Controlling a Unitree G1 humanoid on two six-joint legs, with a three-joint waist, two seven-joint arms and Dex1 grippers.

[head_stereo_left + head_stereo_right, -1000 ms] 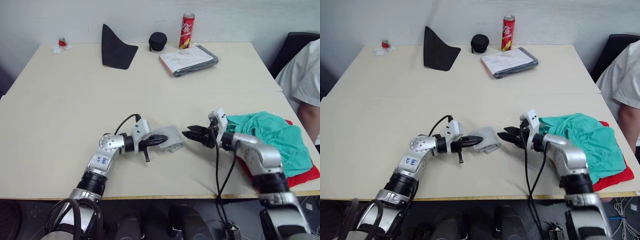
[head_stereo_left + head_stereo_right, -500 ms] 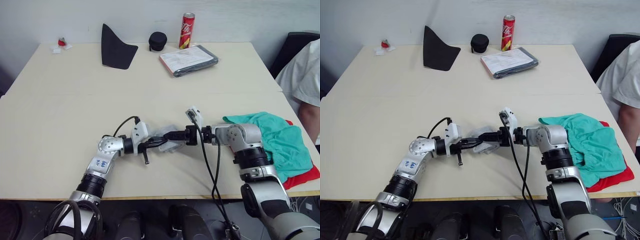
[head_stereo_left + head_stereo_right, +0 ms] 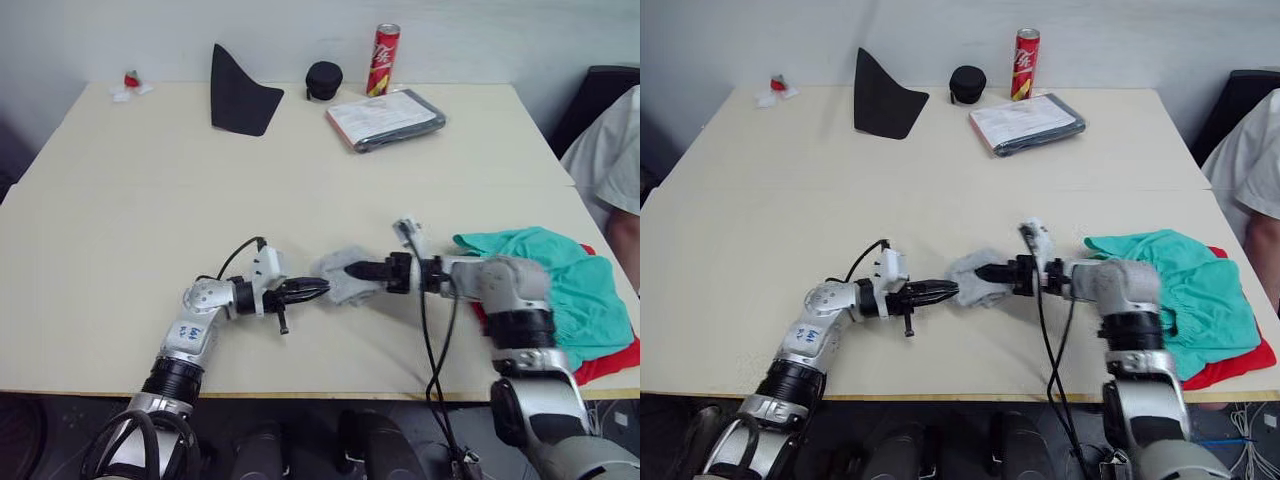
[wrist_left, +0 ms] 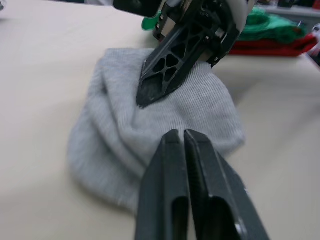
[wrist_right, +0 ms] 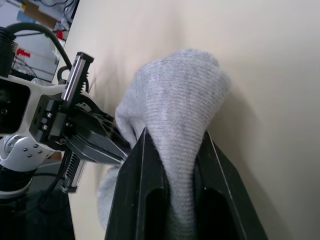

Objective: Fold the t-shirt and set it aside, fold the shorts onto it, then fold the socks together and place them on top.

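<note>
Our right gripper (image 3: pixel 985 272) is clenched on the socks (image 3: pixel 975 280); in its wrist view the grey knit is pinched between its two fingers (image 5: pixel 137 197) and bulges out above them. Our left gripper (image 3: pixel 950 290) has its two fingers pressed together with nothing between them, its tip touching the near left edge of the same grey bundle. The two grippers point at each other across the socks, which rest on the table (image 3: pixel 940 170) near its front middle. To the right, beside our right arm, the shorts (image 3: pixel 1185 290) lie bunched in a teal heap on top of the t-shirt (image 3: pixel 1240 362), whose red edge shows below and behind them at the table's right front. Along the far edge of the table we see a black pointed fabric piece (image 3: pixel 880 100), a small black round case (image 3: pixel 967 83), a red can (image 3: pixel 1025 62) and a flat plastic-wrapped booklet (image 3: pixel 1028 122). A person's white sleeve (image 3: pixel 1250 170) shows at the right edge.
</note>
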